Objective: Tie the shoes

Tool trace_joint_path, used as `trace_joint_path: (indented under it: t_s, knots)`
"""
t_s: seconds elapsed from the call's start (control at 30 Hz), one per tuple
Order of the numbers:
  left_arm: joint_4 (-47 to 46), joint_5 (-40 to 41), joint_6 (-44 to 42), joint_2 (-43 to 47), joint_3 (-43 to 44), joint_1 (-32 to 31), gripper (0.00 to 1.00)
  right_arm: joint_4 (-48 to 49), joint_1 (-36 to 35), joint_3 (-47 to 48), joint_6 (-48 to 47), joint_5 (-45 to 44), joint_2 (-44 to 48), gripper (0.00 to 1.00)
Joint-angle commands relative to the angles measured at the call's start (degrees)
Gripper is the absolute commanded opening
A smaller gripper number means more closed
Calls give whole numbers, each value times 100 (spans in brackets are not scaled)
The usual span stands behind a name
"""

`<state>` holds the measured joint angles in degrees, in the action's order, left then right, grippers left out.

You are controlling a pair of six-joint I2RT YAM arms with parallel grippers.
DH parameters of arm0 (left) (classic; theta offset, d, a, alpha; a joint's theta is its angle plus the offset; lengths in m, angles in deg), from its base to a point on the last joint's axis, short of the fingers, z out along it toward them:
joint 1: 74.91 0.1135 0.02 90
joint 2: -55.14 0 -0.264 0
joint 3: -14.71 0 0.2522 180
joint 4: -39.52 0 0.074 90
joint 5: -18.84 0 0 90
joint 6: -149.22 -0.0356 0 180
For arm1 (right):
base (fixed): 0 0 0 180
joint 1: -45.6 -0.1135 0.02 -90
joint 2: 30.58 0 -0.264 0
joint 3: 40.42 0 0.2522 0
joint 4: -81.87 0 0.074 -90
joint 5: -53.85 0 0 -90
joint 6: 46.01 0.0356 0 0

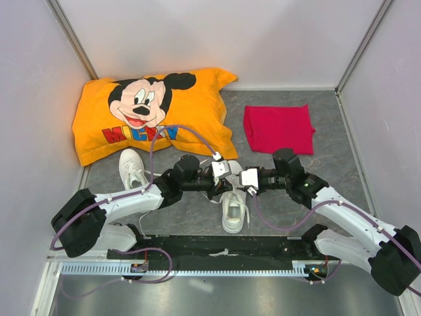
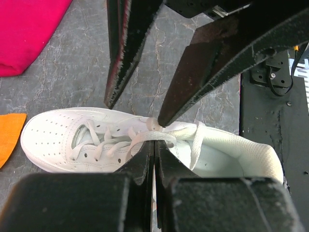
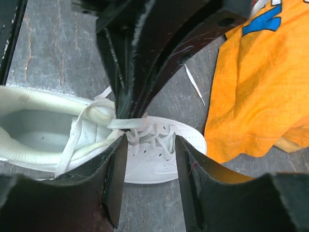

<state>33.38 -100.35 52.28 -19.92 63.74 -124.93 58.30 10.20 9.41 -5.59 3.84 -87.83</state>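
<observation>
One white shoe (image 1: 233,210) lies on the grey table between my arms, toe away from the bases. It also shows in the left wrist view (image 2: 58,140) and the right wrist view (image 3: 159,164). My left gripper (image 2: 154,142) is shut on a loop of its white lace (image 2: 140,137) just above the tongue. My right gripper (image 3: 149,140) is open, its fingers straddling the lace area opposite the left gripper (image 3: 126,116), one fingertip touching the lace. Both grippers meet over the shoe in the top view, left (image 1: 227,182) and right (image 1: 239,184). The second white shoe (image 1: 131,168) lies to the left.
An orange Mickey Mouse pillow (image 1: 158,112) lies at the back left, close to the second shoe. A folded red cloth (image 1: 278,128) lies at the back right. A black mounting strip (image 1: 217,247) runs along the near edge. Walls enclose the table on three sides.
</observation>
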Motion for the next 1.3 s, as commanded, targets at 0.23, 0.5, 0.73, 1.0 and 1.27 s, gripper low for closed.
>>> trace_joint_path:
  t_s: [0.23, 0.5, 0.73, 1.0, 1.27]
  knots:
    - [-304, -140, -53, 45, 15, 54, 2, -707, -160, 22, -1080, 98, 215, 57]
    - [-357, -210, 35, 36, 15, 80, 2, -251, -485, -39, -1080, -465, 65, 52]
    - [-357, -245, 87, 36, 15, 106, 2, -57, -635, -153, -1053, -694, 74, 40]
    - [-392, -280, 131, 19, 7, 124, 2, 92, -863, -303, -1150, -1028, 162, 40]
    - [-374, -324, 175, -17, 15, 124, 2, 444, -960, -399, -1062, -1335, 180, 24]
